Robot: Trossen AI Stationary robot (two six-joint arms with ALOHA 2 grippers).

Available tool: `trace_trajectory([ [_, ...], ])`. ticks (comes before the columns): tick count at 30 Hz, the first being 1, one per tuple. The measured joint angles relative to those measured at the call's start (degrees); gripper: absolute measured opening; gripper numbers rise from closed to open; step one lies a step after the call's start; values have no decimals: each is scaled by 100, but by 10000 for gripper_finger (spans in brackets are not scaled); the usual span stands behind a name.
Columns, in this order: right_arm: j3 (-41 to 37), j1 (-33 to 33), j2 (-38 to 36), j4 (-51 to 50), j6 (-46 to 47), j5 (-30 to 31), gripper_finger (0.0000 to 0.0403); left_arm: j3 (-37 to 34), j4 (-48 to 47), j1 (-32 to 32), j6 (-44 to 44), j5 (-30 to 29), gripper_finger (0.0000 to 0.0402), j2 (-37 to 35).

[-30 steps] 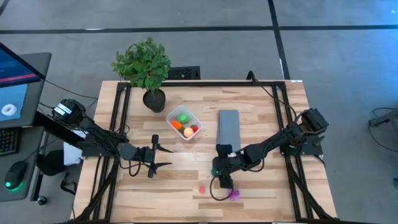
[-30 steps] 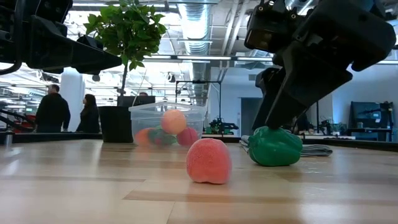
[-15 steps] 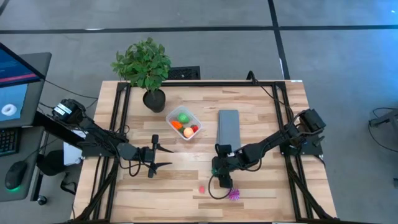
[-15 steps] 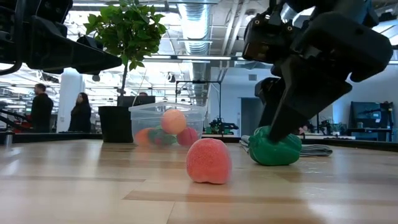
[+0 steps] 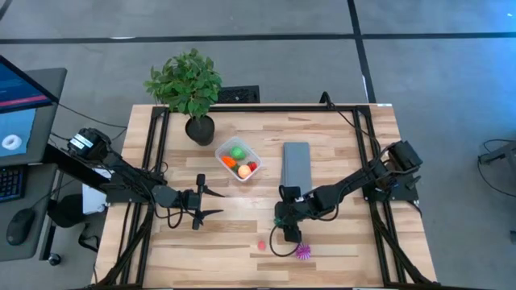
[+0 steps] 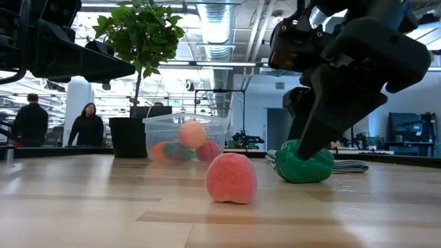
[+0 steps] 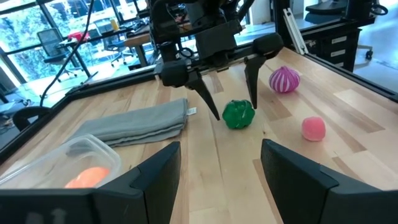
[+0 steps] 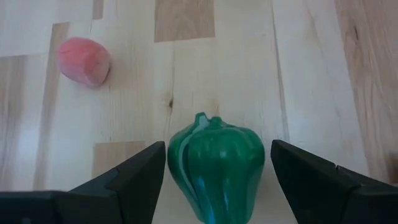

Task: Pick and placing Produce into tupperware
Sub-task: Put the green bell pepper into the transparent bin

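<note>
Dark green, the toy pepper (image 8: 217,163) lies on the wooden table (image 5: 339,145) in the lower centre of the high view, between the spread fingers of the right gripper (image 7: 231,102), which straddles it without clamping; the left wrist view shows one finger (image 7: 208,102) close at its side and a gap at the other. The pink piece (image 6: 231,178) lies near it on the bare wood, at the bottom centre of the high view, and the striped purple toy onion sits just beyond the pepper, low and right of centre in the high view. The tupperware (image 5: 223,151) stands at the middle of the table, upper centre of the high view, holding a green ball (image 5: 238,151), an orange ball (image 5: 243,171) and other orange and red pieces. A folded grey cloth (image 5: 296,165) lies just right of it, a potted plant (image 5: 187,84) at upper left. The left gripper (image 5: 211,201) hangs over the table's left half, its fingers apart and holding nothing.
</note>
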Motion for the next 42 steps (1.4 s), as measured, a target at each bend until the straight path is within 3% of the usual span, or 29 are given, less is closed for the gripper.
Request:
trace_trajectory([
  [26, 9, 4, 334, 109, 113, -151, 314, 0, -24, 0, -69, 0, 213, 0],
  [42, 4, 2, 339, 95, 108, -138, 277, 0, -50, 0, -89, -1, 213, 0],
])
